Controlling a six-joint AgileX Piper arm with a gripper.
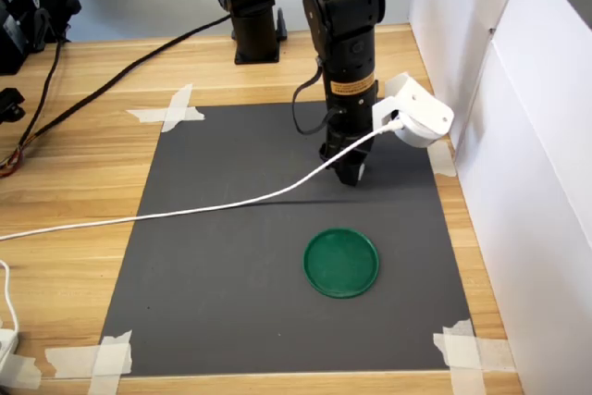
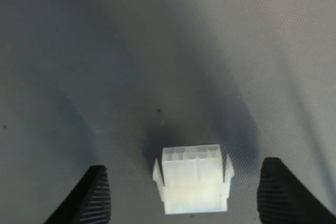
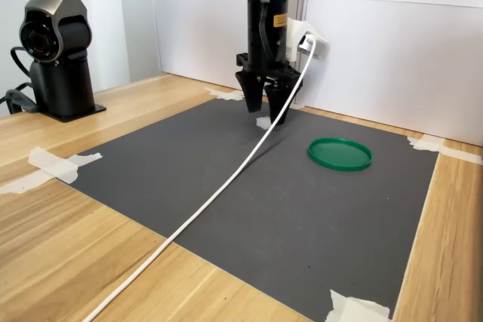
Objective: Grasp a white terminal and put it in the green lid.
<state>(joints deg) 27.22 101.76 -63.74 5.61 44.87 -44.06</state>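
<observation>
The white terminal (image 2: 193,184) lies on the dark mat, squarely between my two black ribbed fingers (image 2: 94,195) in the wrist view. My gripper (image 2: 187,195) is open, its fingers clear of the terminal on both sides. In the second exterior view the gripper (image 3: 264,111) hangs just above the small white terminal (image 3: 263,121) on the mat. The first exterior view shows the gripper (image 1: 350,173) low over the mat, with the terminal partly hidden behind it. The green lid (image 1: 341,262) (image 3: 339,153) lies flat and empty on the mat, a short way from the gripper.
A white cable (image 1: 185,212) trails from the wrist camera across the grey mat (image 1: 231,265) and off the wooden table. White panels (image 1: 536,182) stand close along one side. Another arm's base (image 3: 56,58) stands at the table's edge. Tape (image 1: 169,110) holds the mat's corners.
</observation>
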